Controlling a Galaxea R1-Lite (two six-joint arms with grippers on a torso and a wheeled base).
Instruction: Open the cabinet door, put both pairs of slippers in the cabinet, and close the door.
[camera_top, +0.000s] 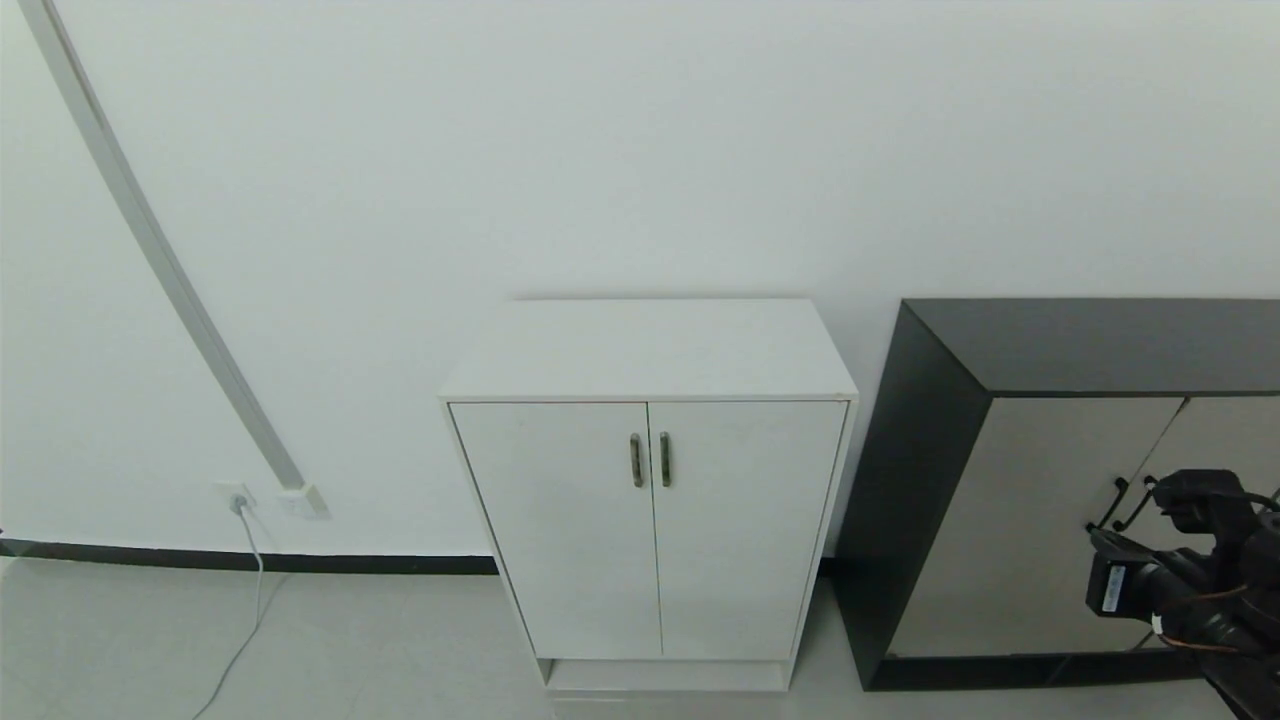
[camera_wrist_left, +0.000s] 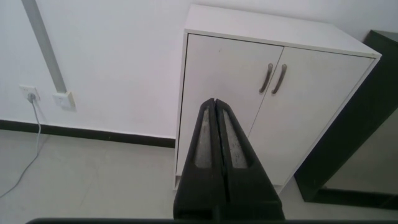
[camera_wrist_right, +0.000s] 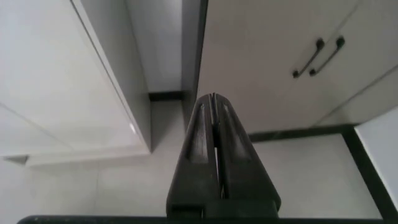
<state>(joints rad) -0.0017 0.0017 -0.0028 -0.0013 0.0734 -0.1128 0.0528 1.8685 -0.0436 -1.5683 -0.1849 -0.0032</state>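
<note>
1. In the left wrist view, our left gripper (camera_wrist_left: 215, 104) has its two dark fingers pressed flat together, with nothing between them.
2. In the right wrist view, our right gripper (camera_wrist_right: 213, 98) is the same: fingers pressed together and empty.
3. Past the left fingertips stands the white cabinet (camera_wrist_left: 236, 81). Both doors are shut, and the two slim handles (camera_wrist_left: 273, 78) sit side by side at the centre seam.
4. The right wrist view looks at a strip of floor (camera_wrist_right: 165, 124) between the white cabinet's side panel and the dark-framed cabinet (camera_wrist_right: 261, 62), which has a pair of black handles (camera_wrist_right: 318, 57).
5. The head view puts the white cabinet at lower centre, against the wall. The dark-framed cabinet is just beside it at lower right, with our right arm (camera_top: 1180, 580) in front of it.
6. The head view also gives us the white cabinet's bare top. A wall socket (camera_top: 235, 497) with a trailing cable (camera_top: 250, 590) is at lower left, and a slanting conduit (camera_top: 150, 240) is at upper left.
</note>
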